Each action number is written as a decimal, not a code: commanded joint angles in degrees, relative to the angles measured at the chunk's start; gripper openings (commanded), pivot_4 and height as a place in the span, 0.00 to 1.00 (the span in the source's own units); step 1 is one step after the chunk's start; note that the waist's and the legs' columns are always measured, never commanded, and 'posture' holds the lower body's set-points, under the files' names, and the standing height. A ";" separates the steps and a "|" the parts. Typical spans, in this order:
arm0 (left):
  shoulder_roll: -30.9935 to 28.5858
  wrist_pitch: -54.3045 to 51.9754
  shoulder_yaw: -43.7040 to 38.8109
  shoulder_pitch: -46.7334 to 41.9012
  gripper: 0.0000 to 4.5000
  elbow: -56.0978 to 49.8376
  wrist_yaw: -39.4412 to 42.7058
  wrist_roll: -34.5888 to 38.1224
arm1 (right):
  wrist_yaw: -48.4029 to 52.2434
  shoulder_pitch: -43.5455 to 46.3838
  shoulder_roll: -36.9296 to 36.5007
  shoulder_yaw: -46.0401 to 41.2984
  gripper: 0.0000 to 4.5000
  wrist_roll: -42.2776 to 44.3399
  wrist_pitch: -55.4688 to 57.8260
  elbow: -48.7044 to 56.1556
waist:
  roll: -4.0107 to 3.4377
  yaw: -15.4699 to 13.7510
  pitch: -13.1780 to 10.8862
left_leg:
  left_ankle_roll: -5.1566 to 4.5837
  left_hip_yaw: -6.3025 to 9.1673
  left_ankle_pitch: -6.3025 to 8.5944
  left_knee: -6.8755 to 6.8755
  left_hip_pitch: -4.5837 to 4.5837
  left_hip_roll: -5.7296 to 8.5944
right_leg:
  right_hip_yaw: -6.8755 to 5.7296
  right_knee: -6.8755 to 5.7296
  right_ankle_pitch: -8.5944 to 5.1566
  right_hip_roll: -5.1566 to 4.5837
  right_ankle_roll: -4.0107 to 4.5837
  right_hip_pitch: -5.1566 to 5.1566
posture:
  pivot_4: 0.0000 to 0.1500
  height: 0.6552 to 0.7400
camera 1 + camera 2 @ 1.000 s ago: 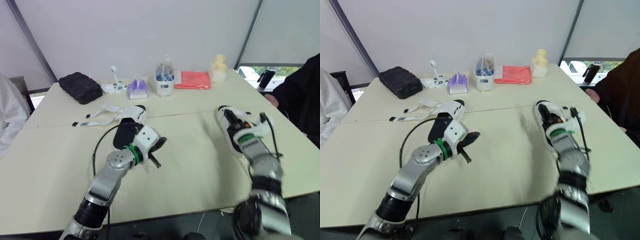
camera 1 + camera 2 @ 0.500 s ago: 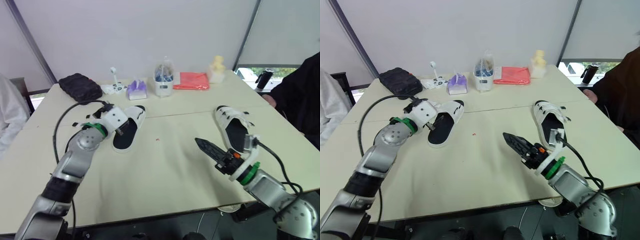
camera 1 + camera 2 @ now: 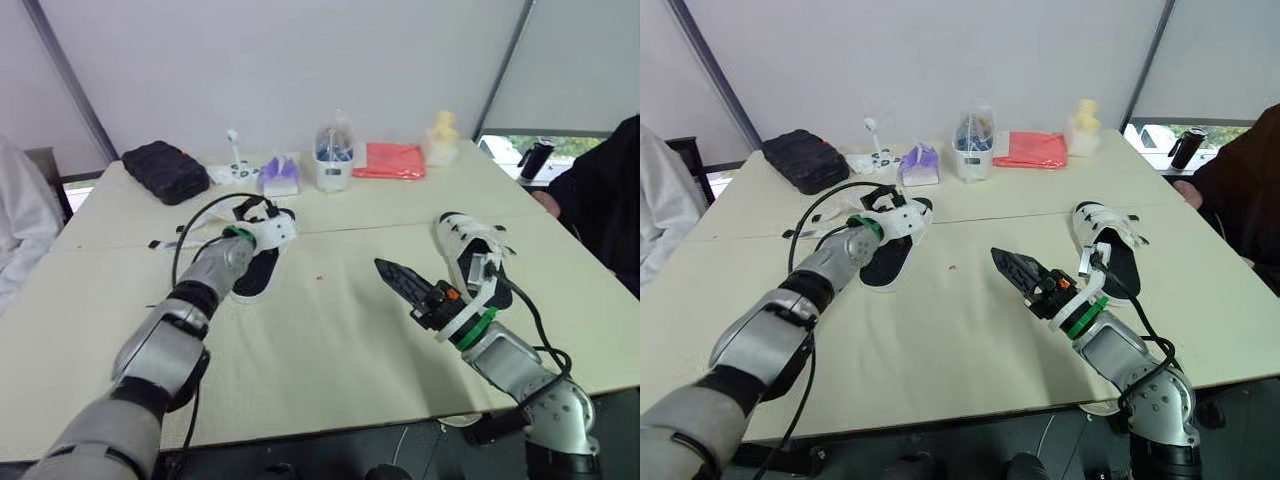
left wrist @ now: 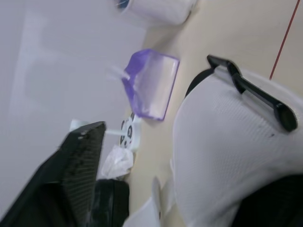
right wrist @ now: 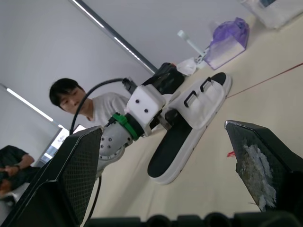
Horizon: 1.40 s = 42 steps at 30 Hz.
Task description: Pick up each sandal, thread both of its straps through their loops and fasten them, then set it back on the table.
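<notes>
Left wrist view, sandal (image 4: 222, 142) cropped, grip unclear

left arm extended, left gripper (image 3: 272, 232) low | right gripper (image 3: 390, 274) aloft, jaws spread wide

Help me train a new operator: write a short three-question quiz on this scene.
1. True or false: the right claw is shut on the right sandal.
2. The left claw is at: A. the left sandal B. the right sandal C. the right claw
3. How many sandals lie on the table?

Key: 1. False: it is open and apart from that sandal. 2. A. 3. Two.
</notes>
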<state>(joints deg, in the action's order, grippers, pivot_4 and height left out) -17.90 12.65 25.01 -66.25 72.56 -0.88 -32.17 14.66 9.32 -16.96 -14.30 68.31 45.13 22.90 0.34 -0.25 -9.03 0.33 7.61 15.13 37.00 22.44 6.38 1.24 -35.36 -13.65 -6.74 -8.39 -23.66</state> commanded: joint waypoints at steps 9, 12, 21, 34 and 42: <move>1.08 -1.03 0.78 -2.28 0.01 4.86 -1.56 -2.71 | -0.46 -0.91 -0.17 -0.38 1.00 0.16 -2.66 2.17 | 0.10 0.80 -0.06 | -0.02 -0.04 0.01 0.04 -0.01 -0.02 | 0.00 -0.10 0.00 0.00 0.00 -0.01 | 1.00 1.00; -1.23 4.78 2.13 -2.34 0.01 3.15 -2.16 -4.28 | -0.28 -0.37 -1.45 -0.87 1.00 0.83 -2.24 2.44 | 0.11 0.84 -0.07 | -0.02 -0.04 0.01 0.04 -0.01 -0.02 | 0.00 -0.11 0.00 0.00 0.00 -0.02 | 1.00 1.00; -16.79 48.48 12.29 4.72 0.01 -18.12 -6.43 -15.96 | 9.07 0.40 -16.11 -4.49 1.00 4.55 4.00 -0.16 | 0.18 0.26 -0.11 | -0.01 -0.14 0.02 -0.02 0.13 -0.03 | 0.06 -0.01 0.01 -0.08 0.02 -0.20 | 1.00 1.00; -18.61 51.86 19.06 7.99 0.01 -31.81 -34.68 -41.26 | 14.43 4.03 -18.41 -3.78 1.00 0.29 4.55 -6.94 | 0.21 -1.48 -0.13 | -0.08 -0.32 0.04 0.14 0.11 -0.03 | 0.11 -0.09 0.05 -0.07 -0.03 -0.12 | 1.00 1.00; -16.61 49.41 24.64 6.91 0.33 -26.13 -41.25 -45.59 | 16.17 2.03 -19.20 -2.10 1.00 -1.71 5.70 -5.56 | 0.22 -1.91 -0.13 | -0.08 -0.33 0.04 0.17 -0.04 -0.04 | 0.10 -0.13 0.08 -0.06 -0.07 0.03 | 1.00 1.00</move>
<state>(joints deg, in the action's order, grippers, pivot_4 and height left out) -34.50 62.07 49.17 -58.36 46.04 -40.58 -78.01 29.50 10.97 -35.21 -16.40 67.07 50.88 15.54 0.55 -2.17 -9.16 0.25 7.29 15.16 37.19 22.40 6.34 1.34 -35.51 -13.57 -6.80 -8.48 -23.64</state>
